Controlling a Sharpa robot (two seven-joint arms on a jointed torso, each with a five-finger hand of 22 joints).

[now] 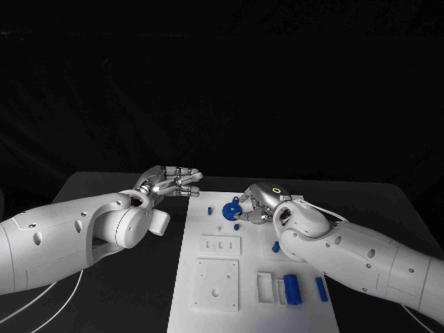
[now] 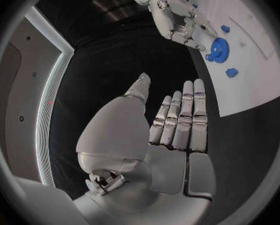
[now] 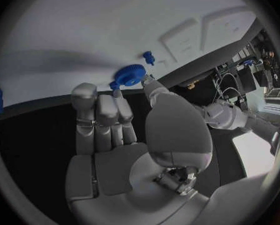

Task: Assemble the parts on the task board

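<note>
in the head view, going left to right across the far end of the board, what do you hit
left hand → small blue peg → blue gear → right hand

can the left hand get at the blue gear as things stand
Probably not easily: the right hand is already at the blue gear, fingertips touching it. The left hand hovers off the task board edge, holding nothing.
</note>
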